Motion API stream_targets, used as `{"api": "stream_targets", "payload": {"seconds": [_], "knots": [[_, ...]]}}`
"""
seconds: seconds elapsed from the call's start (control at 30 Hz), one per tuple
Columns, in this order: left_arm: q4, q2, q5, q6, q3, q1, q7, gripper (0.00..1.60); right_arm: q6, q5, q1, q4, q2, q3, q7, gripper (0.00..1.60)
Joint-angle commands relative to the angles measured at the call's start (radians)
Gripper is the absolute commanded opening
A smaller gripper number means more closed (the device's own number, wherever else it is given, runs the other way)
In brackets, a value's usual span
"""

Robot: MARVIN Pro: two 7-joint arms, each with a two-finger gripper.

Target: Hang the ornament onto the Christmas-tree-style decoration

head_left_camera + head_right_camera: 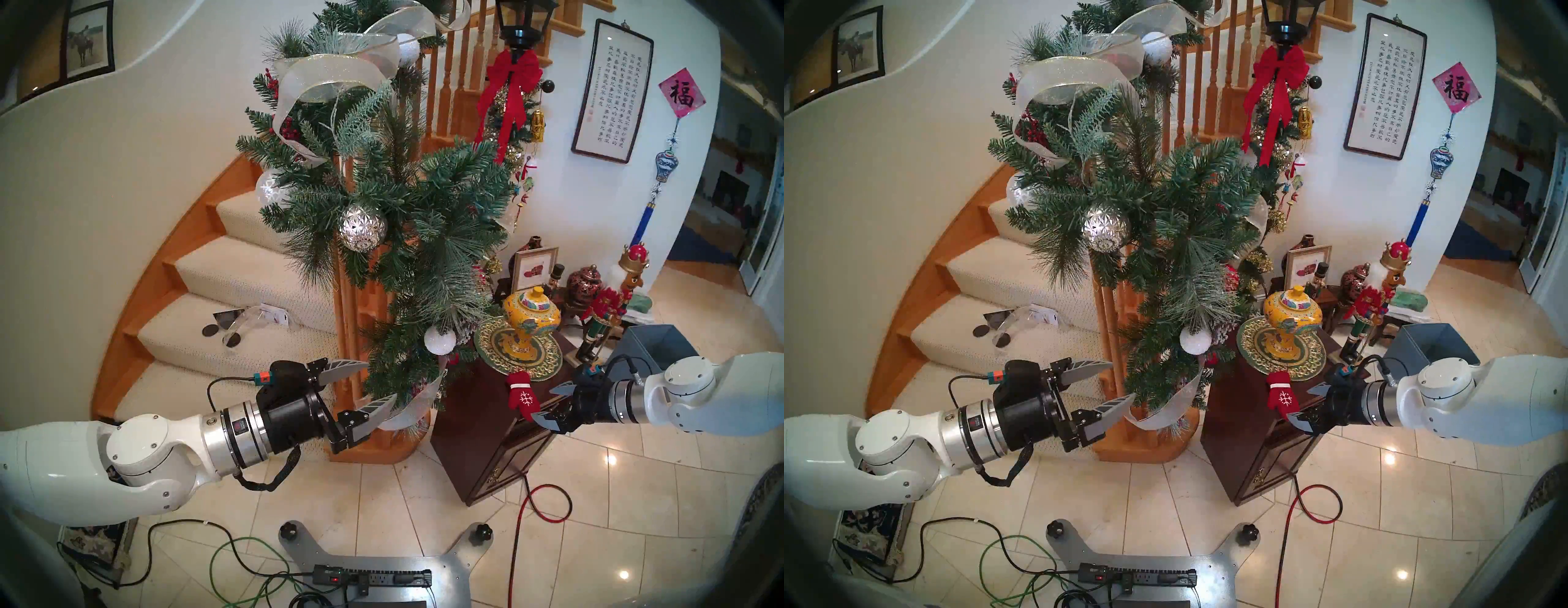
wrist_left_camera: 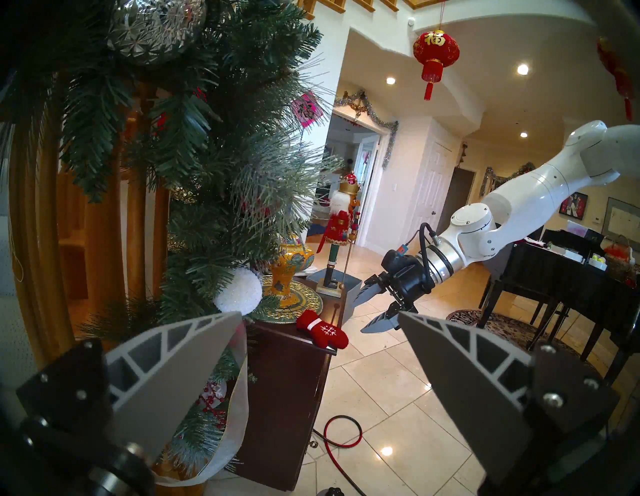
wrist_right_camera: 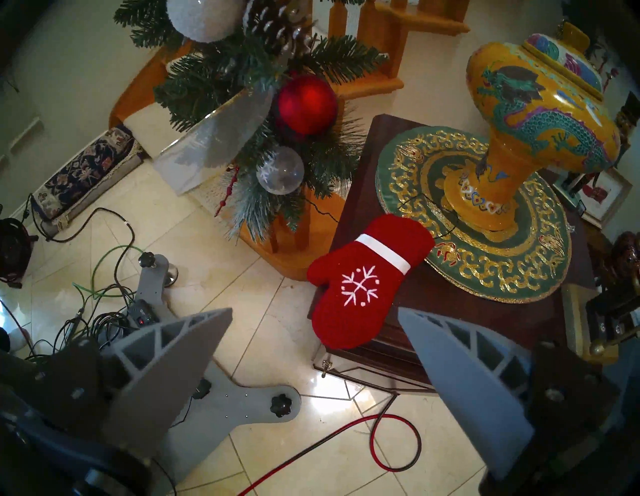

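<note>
One mitten [image 3: 363, 284], one garland [image 1: 403, 204], two nutcrackers [image 1: 611, 305].

Red snowflake mitten [image 3: 363, 280] flat on cabinet corner, beside garland [image 1: 407, 204]

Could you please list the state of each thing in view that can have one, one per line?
left gripper: open, empty, beside the garland's lower end.
right gripper: open, empty, just short of the mitten.
red mitten: lying on the cabinet's corner, tip overhanging the edge, not hung.
pine garland: draped down the stair rail.
yellow jar: lid on, upright on its green plate.
dark wooden cabinet: door shut.
</note>
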Motion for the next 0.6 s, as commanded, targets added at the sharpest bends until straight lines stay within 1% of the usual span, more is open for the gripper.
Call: {"api": "stream_targets", "payload": {"seconds": [0.0, 0.1, 0.13, 0.3, 0.33, 0.4, 0.47, 0.57], "knots": [[0.0, 0.001, 0.0, -0.001, -0.003, -0.003, 0.001, 1.6, -0.008, 0.024, -0.069, 0.017, -0.07, 0.05, -0.016, 1.6], [0.0, 0.001, 0.0, -0.001, -0.003, -0.003, 0.001, 1.6, -0.014, 0.043, -0.111, 0.034, -0.105, 0.076, -0.026, 1.6], [0.0, 0.001, 0.0, -0.001, -0.003, -0.003, 0.001, 1.6, -0.014, 0.043, -0.111, 0.034, -0.105, 0.076, -0.026, 1.6], [0.0, 0.001, 0.0, -0.001, -0.003, -0.003, 0.001, 1.6, -0.023, 0.069, -0.169, 0.06, -0.153, 0.11, -0.041, 1.6], [0.0, 0.001, 0.0, -0.001, -0.003, -0.003, 0.001, 1.6, -0.028, 0.081, -0.196, 0.075, -0.175, 0.125, -0.047, 1.6], [0.0, 0.001, 0.0, -0.001, -0.003, -0.003, 0.0, 1.6, -0.03, 0.086, -0.207, 0.081, -0.183, 0.131, -0.049, 1.6], [0.0, 0.001, 0.0, -0.001, -0.003, -0.003, 0.001, 1.6, -0.038, 0.106, -0.248, 0.108, -0.215, 0.154, -0.057, 1.6], [0.0, 0.001, 0.0, -0.001, -0.003, -0.003, 0.001, 1.6, -0.047, 0.127, -0.29, 0.139, -0.246, 0.176, -0.065, 1.6]]}}
